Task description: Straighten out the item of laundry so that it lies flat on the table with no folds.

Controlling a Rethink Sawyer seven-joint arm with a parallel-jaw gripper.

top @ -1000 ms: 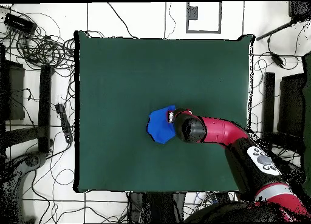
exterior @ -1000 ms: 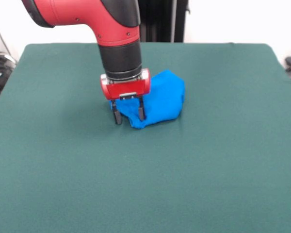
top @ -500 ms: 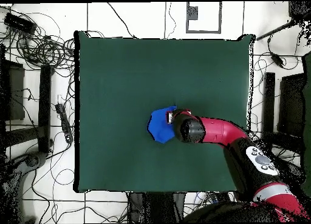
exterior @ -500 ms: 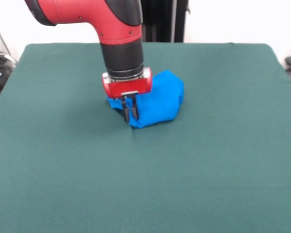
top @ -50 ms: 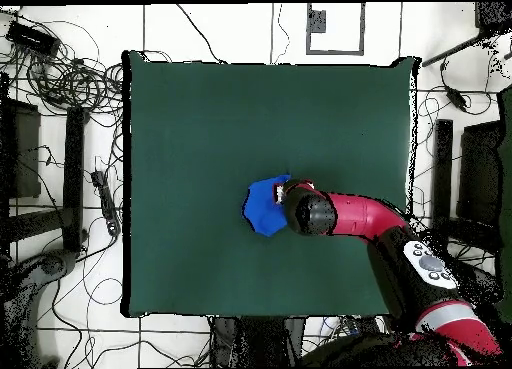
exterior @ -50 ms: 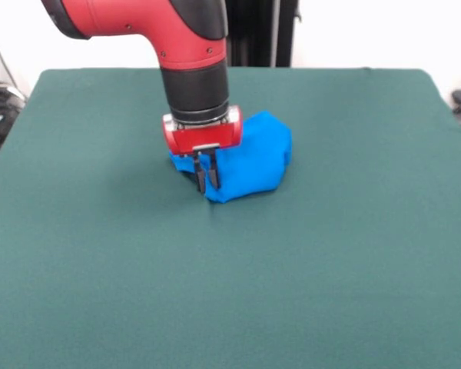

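The tool [exterior @ -50 ms: 207,183] stood pinched closed on the near edge of the crumpled blue T-shirt [exterior @ -50 ms: 253,157], which lay bunched on the green bench [exterior @ -50 ms: 330,254].

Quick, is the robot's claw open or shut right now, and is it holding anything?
Gripper: shut, pinching the front edge of the crumpled blue T-shirt on the green table.

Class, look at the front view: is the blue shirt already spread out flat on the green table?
No: the blue shirt sits bunched in a crumpled heap on the table, with the gripper closed on its edge.
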